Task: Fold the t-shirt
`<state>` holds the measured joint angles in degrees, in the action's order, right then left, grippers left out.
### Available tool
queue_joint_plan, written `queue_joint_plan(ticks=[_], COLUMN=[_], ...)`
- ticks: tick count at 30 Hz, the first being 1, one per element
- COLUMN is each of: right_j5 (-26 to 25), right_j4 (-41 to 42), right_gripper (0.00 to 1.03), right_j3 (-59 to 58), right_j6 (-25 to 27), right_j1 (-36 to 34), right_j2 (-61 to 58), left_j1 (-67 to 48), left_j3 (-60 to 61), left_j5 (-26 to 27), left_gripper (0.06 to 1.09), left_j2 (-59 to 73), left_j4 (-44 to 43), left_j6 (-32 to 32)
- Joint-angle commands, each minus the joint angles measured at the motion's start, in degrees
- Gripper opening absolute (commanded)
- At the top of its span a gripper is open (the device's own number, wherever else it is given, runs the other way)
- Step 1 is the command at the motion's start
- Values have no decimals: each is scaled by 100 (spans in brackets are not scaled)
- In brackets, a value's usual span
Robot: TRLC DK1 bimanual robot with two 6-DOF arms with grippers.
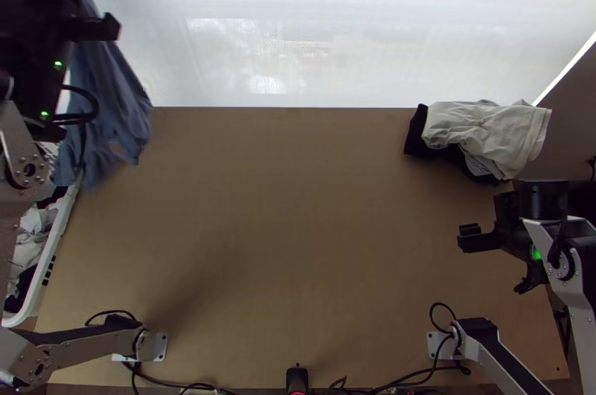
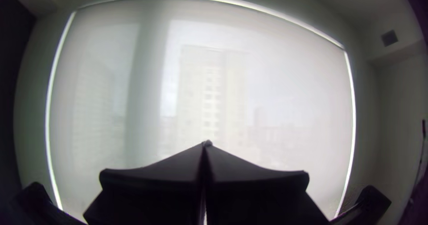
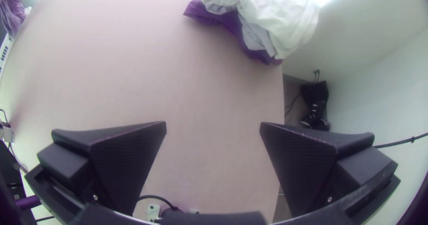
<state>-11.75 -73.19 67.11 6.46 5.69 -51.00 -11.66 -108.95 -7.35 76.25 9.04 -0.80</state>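
Top view: wide wooden counter [image 1: 298,231], blue t-shirt [image 1: 112,97] hanging at upper left

The t-shirt hangs bunched in long folds from the left gripper [image 2: 206,144], whose fingers are closed on it. It looks light, soft and limp, likely to crumple rather than slip. A rumpled clothes pile [image 1: 484,134] lies at upper right. The right gripper [image 3: 213,124], at the frame's right, has its fingers wide apart, empty; a loose shoulder or hem corner would probably suit it best.

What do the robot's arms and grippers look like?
The arms have silver-grey links and black joints. The left gripper and right gripper are black, the right's wide fingers finely ribbed inside. Both arms carry black cables and small green lights.
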Motion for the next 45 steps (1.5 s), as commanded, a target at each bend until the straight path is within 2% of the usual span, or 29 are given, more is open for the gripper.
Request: queue_joint_plan(ticks=[1, 7, 18, 25, 26, 27, 29, 31, 32, 33, 34, 35, 38, 45], right_j5=[-3, -56, -56, -47, -47, -47, -47, -47, -56, -100, -100, -91, -100, -100], right_j4=[-90, -161, -161, -152, -143, -143, -117, -90, -82, -90, -90, -55, 68, 516], right_gripper=[98, 98, 98, 98, 98, 98, 98, 98, 98, 98, 98, 98, 98, 98], right_j3=[-128, 136, 74, -102, -111, -119, -128, -128, -119, -102, -102, -67, -31, 12], right_j6=[-4, 22, 22, 40, 31, 40, 48, 92, 128, 286, 629, 708, 743, 1015], right_j1=[-77, -183, -464, -508, -508, -508, -481, -438, -420, -420, -411, -367, -60, 819], right_j2=[143, 29, 126, 187, 187, 187, 187, 178, 152, 134, 161, 205, 205, -199], left_j1=[-2604, -4310, -6296, -6806, -6823, -6814, -6779, -6691, -6639, -6577, -6454, -6296, -5821, -4019], left_j3=[207, 963, 981, 1068, 1077, 1077, 1077, 1060, 1068, 1112, 1183, 1288, 1605, 2369], left_j5=[-530, -1049, -1040, -934, -943, -943, -961, -996, -1093, -1268, -1348, -1356, -1488, -1585], left_gripper=[10, 10, 9, 10, 12, 24, 63, 88, 94, 94, 95, 95, 102, 102], left_j2=[250, 540, 1393, 1648, 1630, 1604, 1489, 1402, 1331, 1252, 1147, 997, 593, -550], left_j4=[28, -16, 98, 423, 423, 423, 476, 705, 793, 836, 916, 995, 1241, 1478], left_j6=[519, 238, -52, -386, -386, -386, -245, 326, 704, 976, 1055, 1064, 1055, 1020])
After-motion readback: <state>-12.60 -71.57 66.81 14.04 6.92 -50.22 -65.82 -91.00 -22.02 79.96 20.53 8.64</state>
